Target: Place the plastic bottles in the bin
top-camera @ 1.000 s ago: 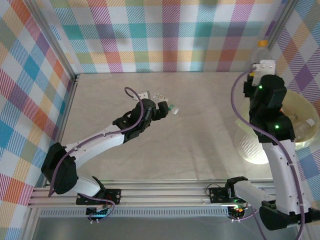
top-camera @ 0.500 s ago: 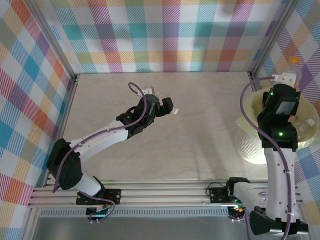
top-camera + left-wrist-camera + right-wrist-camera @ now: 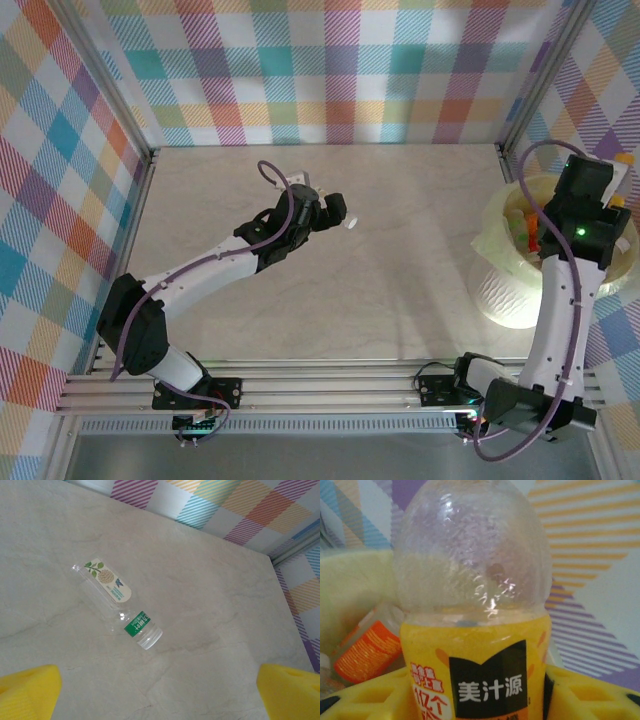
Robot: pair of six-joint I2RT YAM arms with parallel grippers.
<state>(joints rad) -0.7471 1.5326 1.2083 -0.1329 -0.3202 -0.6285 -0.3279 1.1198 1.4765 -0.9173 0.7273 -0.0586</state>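
A clear plastic bottle (image 3: 117,602) with a green label lies flat on the marble table. My left gripper (image 3: 157,695) hovers above it, open, its yellow fingertips (image 3: 25,692) wide apart and apart from the bottle. From above, that gripper (image 3: 338,212) covers most of the bottle (image 3: 352,225). My right gripper (image 3: 475,690) is over the pale yellow-green bin (image 3: 505,290). A clear bottle (image 3: 470,630) with a yellow label stands upright between its yellow fingers (image 3: 590,695). An orange-labelled bottle (image 3: 367,650) lies inside the bin (image 3: 355,590).
The bin stands at the table's right edge against the checked wall (image 3: 580,110). Several bottles (image 3: 525,225) lie in it. A metal post (image 3: 545,70) rises at the back right corner. Bare marble table (image 3: 420,260) stretches between the two arms.
My right arm has swung right and forward with the yellow-labelled bottle, from the back corner to above the bin. My left gripper has shifted slightly over the lying bottle.
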